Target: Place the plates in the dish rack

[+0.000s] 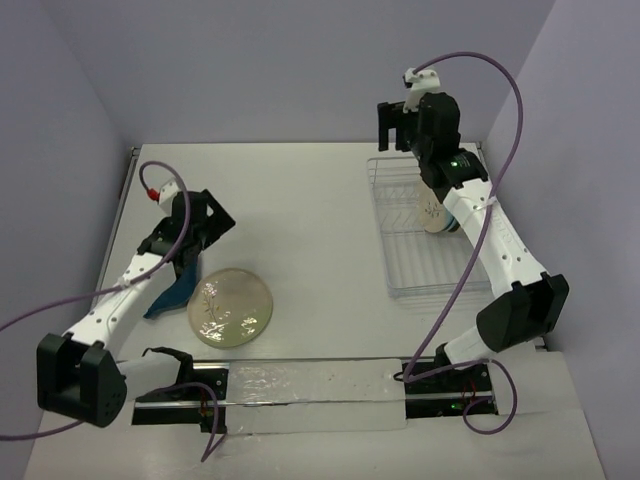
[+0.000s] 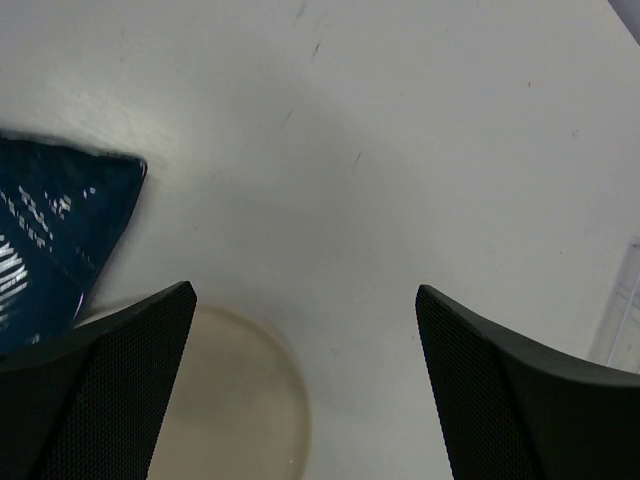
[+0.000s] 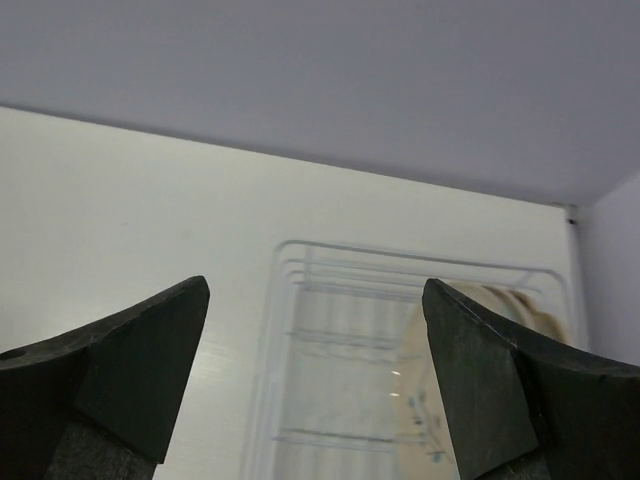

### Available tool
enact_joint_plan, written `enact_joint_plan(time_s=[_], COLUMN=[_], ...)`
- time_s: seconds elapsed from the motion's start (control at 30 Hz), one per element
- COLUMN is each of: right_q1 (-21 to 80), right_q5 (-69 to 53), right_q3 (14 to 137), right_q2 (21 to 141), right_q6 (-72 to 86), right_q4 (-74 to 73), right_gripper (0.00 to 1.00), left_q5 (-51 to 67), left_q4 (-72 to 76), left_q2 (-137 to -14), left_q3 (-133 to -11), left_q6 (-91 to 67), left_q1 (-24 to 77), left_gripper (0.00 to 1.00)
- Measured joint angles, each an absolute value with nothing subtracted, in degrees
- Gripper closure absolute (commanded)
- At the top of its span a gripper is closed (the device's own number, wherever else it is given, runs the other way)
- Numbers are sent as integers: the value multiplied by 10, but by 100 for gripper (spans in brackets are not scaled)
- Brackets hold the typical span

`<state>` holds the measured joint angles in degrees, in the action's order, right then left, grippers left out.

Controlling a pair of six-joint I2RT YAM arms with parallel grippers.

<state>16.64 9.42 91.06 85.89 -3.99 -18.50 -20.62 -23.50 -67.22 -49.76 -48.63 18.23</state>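
While both arms hang over the white table (image 1: 320,200), a pale green round plate with a floral motif (image 1: 231,306) lies flat on its near-left part. Just beside it on the left is a dark blue plate (image 1: 160,300), largely hidden beneath your left arm; whether it sits flat or tilted cannot be told. Your left gripper (image 2: 305,292) hovers just behind the pair, fingers spread wide and holding nothing. Its wrist camera shows the blue plate off to one side and the green plate's rim under one finger.

Farther back and well apart to the right stands the rectangular white wire dish rack (image 1: 420,280), its long axis running near to far. Several plates, one of them cream and sprig-patterned, stand in the rack's far half, partly covered by your right arm. Your right gripper (image 3: 315,288) is raised over the rack's far end, fingers likewise apart and empty.

The left arm is clearly the nearer to both loose plates, and the rack lies to their right and farther back. The next pickup looks like the left arm's job.
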Motion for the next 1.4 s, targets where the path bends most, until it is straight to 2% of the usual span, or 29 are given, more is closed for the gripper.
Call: enact_joint_plan(time_s=[0.23, 0.4, 0.67, 1.13, 1.17, 1.23, 1.37, 1.4], right_q1=[254, 297, 365, 418, 421, 428, 434, 435], right_q5=[10, -51, -115, -208, -213, -220, -237, -242], right_q3=[932, 914, 828, 809, 809, 809, 809, 809], right_q2=[881, 911, 987, 1073, 1077, 1088, 1110, 1116], right_q6=[47, 110, 156, 177, 180, 184, 187, 187], right_q4=[-182, -165, -142, -94, -91, -85, -77, -76], right_gripper=[0, 0, 0, 0, 0, 1, 2, 2], left_q5=[-180, -185, -215, -184, -184, -184, -187, -186], left_q4=[-343, -458, -574, -540, -536, -525, -515, -512], left_q2=[-542, -496, -558, -608, -609, -613, -617, -617], left_q3=[-379, -361, -363, -299, -299, -297, -294, -294], left_q6=[-583, -675, -800, -856, -858, -864, -866, -866], left_q1=[188, 190, 190, 187, 187, 187, 185, 185], left_gripper=[1, 1, 1, 1, 2, 16, 28, 33])
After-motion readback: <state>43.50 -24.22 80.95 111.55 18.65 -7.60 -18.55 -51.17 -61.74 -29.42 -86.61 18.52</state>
